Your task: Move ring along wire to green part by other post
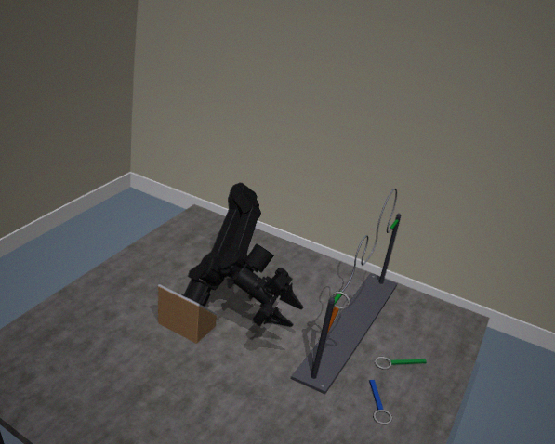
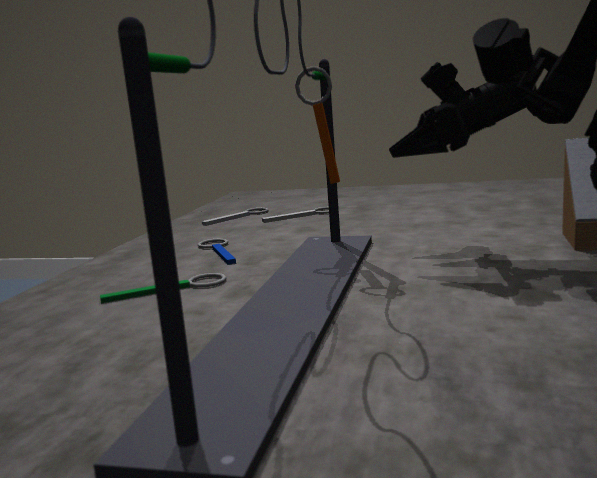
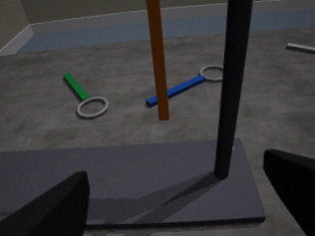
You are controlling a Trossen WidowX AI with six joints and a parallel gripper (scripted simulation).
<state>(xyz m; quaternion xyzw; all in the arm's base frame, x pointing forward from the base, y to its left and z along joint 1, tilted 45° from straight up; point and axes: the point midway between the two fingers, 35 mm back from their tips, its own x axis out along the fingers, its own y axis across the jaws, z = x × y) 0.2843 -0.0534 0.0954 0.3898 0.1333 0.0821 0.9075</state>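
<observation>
Gripper point(image 1: 297, 316) point(image 2: 391, 152) point(image 3: 177, 170) wide open, empty, apparently short of the orange handle point(image 1: 333, 319) point(image 2: 326, 143) point(image 3: 158, 61).

Lying flat on the tabletop point(image 1: 100, 362) point(image 2: 494, 226) point(image 3: 120, 133), a green-handled ring point(image 1: 406, 361) point(image 2: 129, 294) point(image 3: 76, 87) near a blue-handled one point(image 1: 376, 395) point(image 2: 223, 253) point(image 3: 176, 91); farther off in the exterior view, two pale-handled rings point(image 2: 226, 218), near each other

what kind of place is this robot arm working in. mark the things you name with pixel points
Probably a plain practice room or lab: a robot arm point(image 1: 244, 224) point(image 2: 571, 87) stands on a mottled grey table point(image 1: 100, 344) point(image 2: 494, 370) point(image 3: 35, 99), facing a wire game's two posts point(image 1: 390, 248) point(image 1: 322, 338) point(image 2: 157, 231) point(image 2: 333, 205), near bare beige walls point(image 1: 363, 95) point(image 2: 365, 30).
</observation>
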